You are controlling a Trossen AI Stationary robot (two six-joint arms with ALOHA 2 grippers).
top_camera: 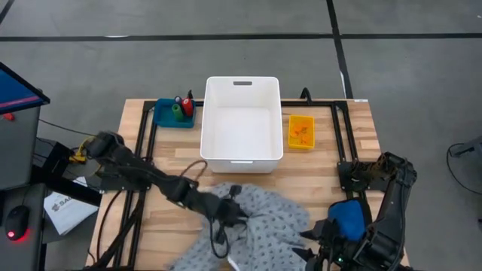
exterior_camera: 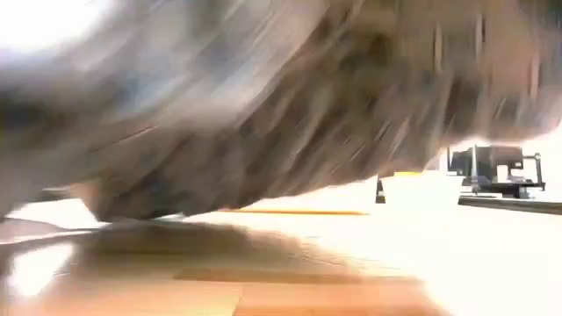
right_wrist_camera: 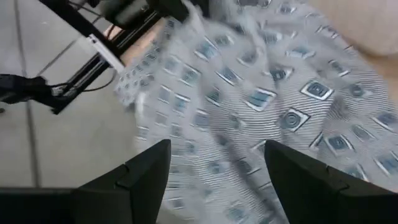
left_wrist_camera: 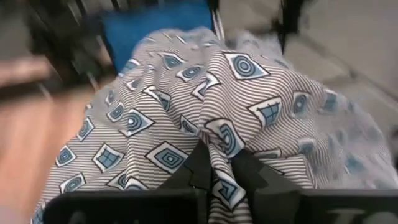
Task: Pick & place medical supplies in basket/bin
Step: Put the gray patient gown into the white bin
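Gown: heaped on the bench, near edge. Left end effector pinched on a fold at its middle. Right end effector spread wide, gown directly ahead. Bin lies beyond the left end effector, well apart.

gown: grey striped cloth with blue squares, crumpled at the table's 6 o'clock edge, a fold pinched in the left gripper
pill bottles: small, orange, lay in an orange tray at 1 o'clock
red piece, green piece: sat in a blue tray at 11 o'clock
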